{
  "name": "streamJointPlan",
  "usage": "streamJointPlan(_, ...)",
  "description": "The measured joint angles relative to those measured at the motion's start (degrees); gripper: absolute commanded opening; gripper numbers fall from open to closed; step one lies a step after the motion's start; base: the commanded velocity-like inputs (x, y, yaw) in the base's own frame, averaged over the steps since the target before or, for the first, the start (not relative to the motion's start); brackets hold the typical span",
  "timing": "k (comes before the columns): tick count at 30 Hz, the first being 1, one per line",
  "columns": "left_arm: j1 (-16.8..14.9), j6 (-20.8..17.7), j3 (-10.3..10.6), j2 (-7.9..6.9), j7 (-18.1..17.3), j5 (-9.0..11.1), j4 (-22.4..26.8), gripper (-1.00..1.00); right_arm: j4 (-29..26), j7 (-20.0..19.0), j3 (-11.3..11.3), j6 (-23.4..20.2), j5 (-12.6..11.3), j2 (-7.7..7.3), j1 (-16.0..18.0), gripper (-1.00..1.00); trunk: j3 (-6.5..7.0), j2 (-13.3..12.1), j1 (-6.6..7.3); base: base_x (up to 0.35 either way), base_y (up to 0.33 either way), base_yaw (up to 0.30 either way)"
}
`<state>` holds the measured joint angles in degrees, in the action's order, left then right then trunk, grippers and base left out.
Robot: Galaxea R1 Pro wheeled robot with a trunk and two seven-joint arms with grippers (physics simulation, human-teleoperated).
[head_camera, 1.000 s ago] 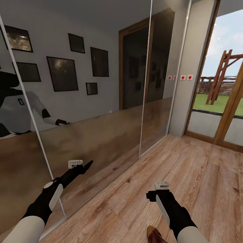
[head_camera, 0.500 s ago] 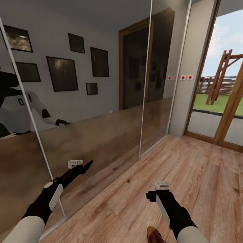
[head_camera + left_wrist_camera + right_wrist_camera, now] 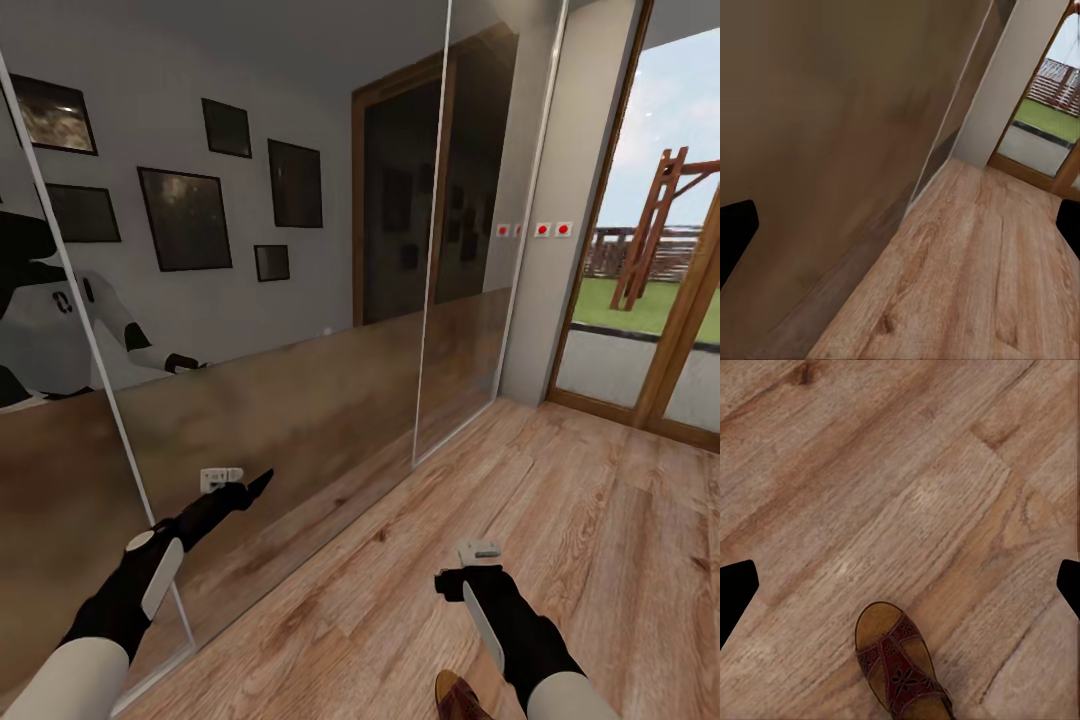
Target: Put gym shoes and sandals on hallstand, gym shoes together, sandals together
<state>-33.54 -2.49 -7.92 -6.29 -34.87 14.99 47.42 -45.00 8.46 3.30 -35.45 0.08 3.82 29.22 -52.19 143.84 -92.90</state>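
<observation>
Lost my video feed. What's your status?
Both grippers open, empty: left gripper by the mirrored wardrobe, right gripper above a sandal on the floor.

I see bright daylight entering through the glass door (image 3: pixel 650 260); the mirrored wardrobe (image 3: pixel 300 300) reflects softly, and its close-up looks blurry.

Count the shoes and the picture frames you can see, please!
Sandals: 1, lying on the floor, also at the head view's bottom edge.
Gym shoes: 0.
Picture frames in the mirror: 6, such as the biggest one.
Total: 7.
</observation>
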Motion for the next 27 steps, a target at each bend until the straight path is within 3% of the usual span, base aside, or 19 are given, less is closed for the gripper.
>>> streamJointPlan(6,0.0,-7.24,0.58,-0.78,-0.05,-1.09,5.52,1.0,5.8,-1.52,1.05,4.66,0.17,-1.43,0.01,1.0,0.0,0.0,0.0,0.0,0.0,0.0)
streamJointPlan(9,0.0,-9.66,2.84,-0.88,-0.08,-3.12,7.78,1.0,9.37,-3.66,2.21,8.24,0.26,-2.0,0.0,1.0,0.0,0.0,0.0,0.0,0.0,0.0)
streamJointPlan(11,0.0,-10.75,7.09,-0.86,-0.09,-6.34,8.76,1.0,11.72,-5.57,3.0,10.74,0.25,-2.28,0.0,1.0,0.0,0.0,0.0,0.0,0.0,0.0)
streamJointPlan(12,0.01,-11.39,11.9,-0.76,-0.33,-9.64,9.19,1.0,13.77,-6.82,3.41,12.01,0.22,-2.41,0.01,1.0,0.0,0.0,0.0,0.0,0.0,0.0)
streamJointPlan(13,0.0,-11.5,13.27,-0.78,-0.33,-10.35,9.3,1.0,14.6,-7.09,3.49,12.28,0.23,-2.44,0.0,1.0,0.0,0.0,0.0,0.0,0.0,0.0)
streamJointPlan(20,-0.03,-11.86,15.03,-0.52,-0.33,-11.43,9.5,1.0,17.92,-7.58,3.58,12.71,0.28,-2.47,-0.02,1.0,0.0,0.0,0.0,0.0,0.0,0.0)
streamJointPlan(27,-0.31,-16.36,18.63,1.11,-0.5,-11.63,9.55,1.0,18.82,-7.66,3.64,12.77,0.25,-2.47,0.02,1.0,0.0,0.0,0.0,0.0,0.0,0.0)
